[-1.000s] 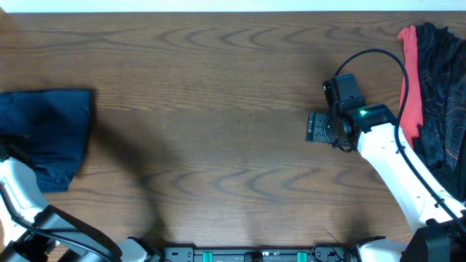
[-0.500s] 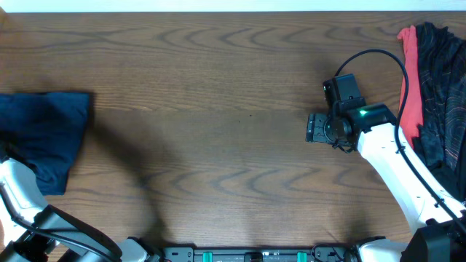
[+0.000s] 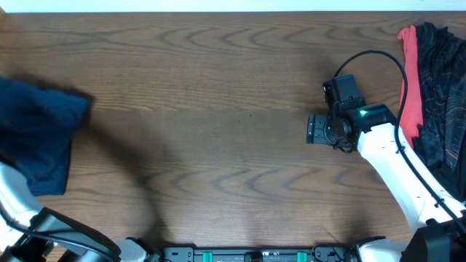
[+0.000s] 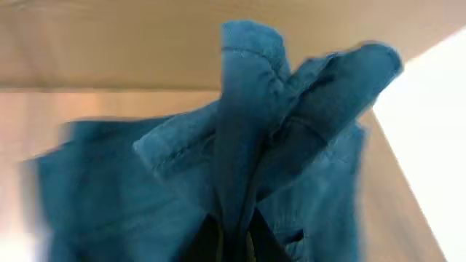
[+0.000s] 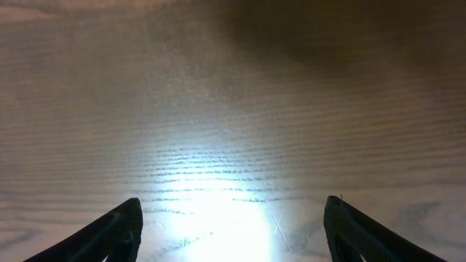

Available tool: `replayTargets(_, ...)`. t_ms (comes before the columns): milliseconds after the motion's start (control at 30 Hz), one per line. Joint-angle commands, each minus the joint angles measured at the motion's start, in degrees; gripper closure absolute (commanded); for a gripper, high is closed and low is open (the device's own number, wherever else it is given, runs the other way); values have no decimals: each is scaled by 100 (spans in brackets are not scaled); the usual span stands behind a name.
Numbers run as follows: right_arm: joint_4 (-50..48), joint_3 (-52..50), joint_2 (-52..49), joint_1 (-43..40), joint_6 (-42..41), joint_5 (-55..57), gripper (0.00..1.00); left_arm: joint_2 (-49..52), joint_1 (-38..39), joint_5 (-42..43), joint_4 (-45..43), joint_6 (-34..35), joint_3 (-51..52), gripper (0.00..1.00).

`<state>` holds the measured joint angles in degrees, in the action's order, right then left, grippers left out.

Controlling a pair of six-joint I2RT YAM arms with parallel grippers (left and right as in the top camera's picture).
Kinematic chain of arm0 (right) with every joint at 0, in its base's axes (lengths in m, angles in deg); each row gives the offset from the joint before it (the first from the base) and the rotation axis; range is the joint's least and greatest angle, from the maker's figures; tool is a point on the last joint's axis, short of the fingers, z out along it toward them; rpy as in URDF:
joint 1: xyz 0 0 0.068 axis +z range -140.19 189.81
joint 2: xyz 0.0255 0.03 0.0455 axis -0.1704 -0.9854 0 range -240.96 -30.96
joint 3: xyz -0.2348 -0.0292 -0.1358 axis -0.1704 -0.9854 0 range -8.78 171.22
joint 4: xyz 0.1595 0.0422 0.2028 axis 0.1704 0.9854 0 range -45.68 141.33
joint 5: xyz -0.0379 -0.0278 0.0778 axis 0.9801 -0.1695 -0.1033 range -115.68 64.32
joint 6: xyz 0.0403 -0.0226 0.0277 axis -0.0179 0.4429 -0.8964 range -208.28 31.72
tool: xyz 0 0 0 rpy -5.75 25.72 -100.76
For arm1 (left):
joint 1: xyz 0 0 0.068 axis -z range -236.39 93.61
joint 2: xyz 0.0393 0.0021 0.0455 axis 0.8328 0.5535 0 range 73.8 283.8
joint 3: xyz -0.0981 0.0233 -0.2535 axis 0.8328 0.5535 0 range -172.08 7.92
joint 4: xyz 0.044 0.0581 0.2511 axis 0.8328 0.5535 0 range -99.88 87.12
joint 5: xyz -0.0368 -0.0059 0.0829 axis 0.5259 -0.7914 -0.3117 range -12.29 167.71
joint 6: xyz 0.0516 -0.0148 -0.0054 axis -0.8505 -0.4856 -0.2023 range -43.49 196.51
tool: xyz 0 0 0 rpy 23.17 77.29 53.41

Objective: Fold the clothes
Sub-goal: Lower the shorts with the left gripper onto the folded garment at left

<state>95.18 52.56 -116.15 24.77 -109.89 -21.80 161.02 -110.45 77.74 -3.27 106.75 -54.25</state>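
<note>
Navy shorts, bunched and creased, tight in the left pincer (right pincer wide apart).

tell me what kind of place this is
Probably a robot lab bench set up for laundry folding: a wood-grain table, a left arm and right arm at its near edge, and clothes at its ends: navy shorts left, a coral garment and a speckled garment right.

Colours on the brown wood-grain table
Navy shorts, left edge; coral-red garment and black speckled garment, right edge
</note>
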Motion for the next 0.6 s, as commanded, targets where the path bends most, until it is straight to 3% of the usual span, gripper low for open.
replayTargets(0, 33, -7, -33, -33, 153, 59, 22, 275, -308, -1213, 313, 481, -37, 94)
replayTargets(333, 70, -7, -33, -33, 151, 55, 22, 1333, -542, -1274, 354, 671, 48, 94)
replayTargets(467, 90, -7, -35, -33, 151, 57, 21, 1353, -605, -1274, 343, 669, 48, 62)
replayTargets(567, 76, -7, -35, -33, 151, 59, 21, 1349, -621, -1270, 343, 669, 44, 57)
